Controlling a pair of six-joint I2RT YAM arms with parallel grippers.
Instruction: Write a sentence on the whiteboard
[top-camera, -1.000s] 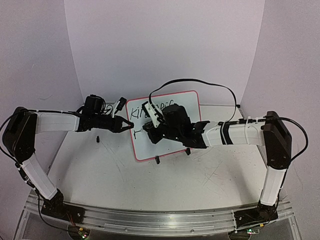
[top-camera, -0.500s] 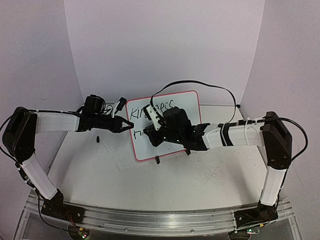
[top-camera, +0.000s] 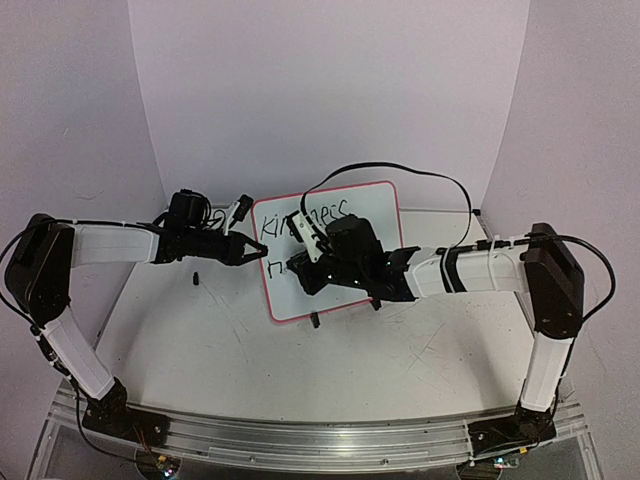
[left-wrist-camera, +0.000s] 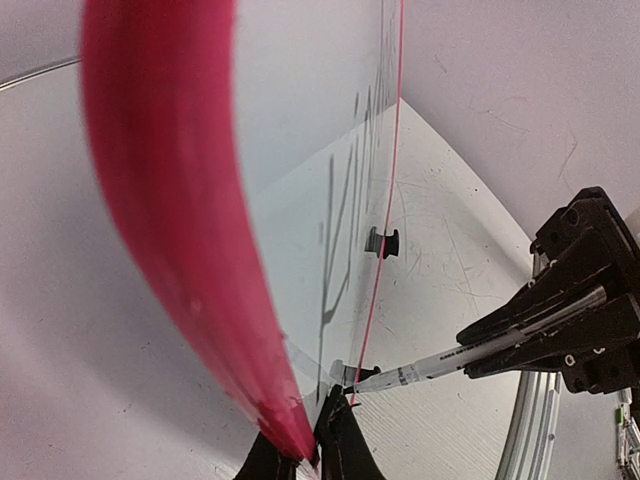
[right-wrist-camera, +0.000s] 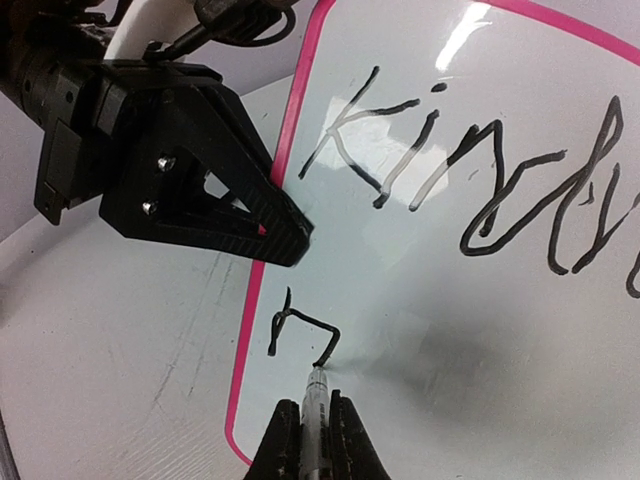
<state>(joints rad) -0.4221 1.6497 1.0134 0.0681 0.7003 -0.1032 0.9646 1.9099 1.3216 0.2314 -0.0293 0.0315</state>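
A pale curved backdrop (top-camera: 330, 90) closes off a scratched grey table (top-camera: 250, 350). In the top view, the whiteboard (top-camera: 375, 215) stands propped at about 12 o'clock of the table's middle, its face tilted towards the arms. The left gripper (top-camera: 256, 250) reaches in from 9 o'clock to the board's left edge, probably to steady it against the writing pressure. The right gripper (top-camera: 297, 265) comes from 3 o'clock across the board's face. The sentence (top-camera: 318, 218) shows its first line near the top edge.

In the left wrist view, the fingers meet at 6 o'clock, pinched on the board's red rim. The right gripper comes in from 3 o'clock and points a marker (left-wrist-camera: 440, 365) at the board, just past that pinch.

In the right wrist view, the fingers at 6 o'clock are clamped on the marker, whose tip touches the board at the end of a short fresh stroke starting the second line. "Kind" runs off towards 2 o'clock. The writing looks under halfway done.
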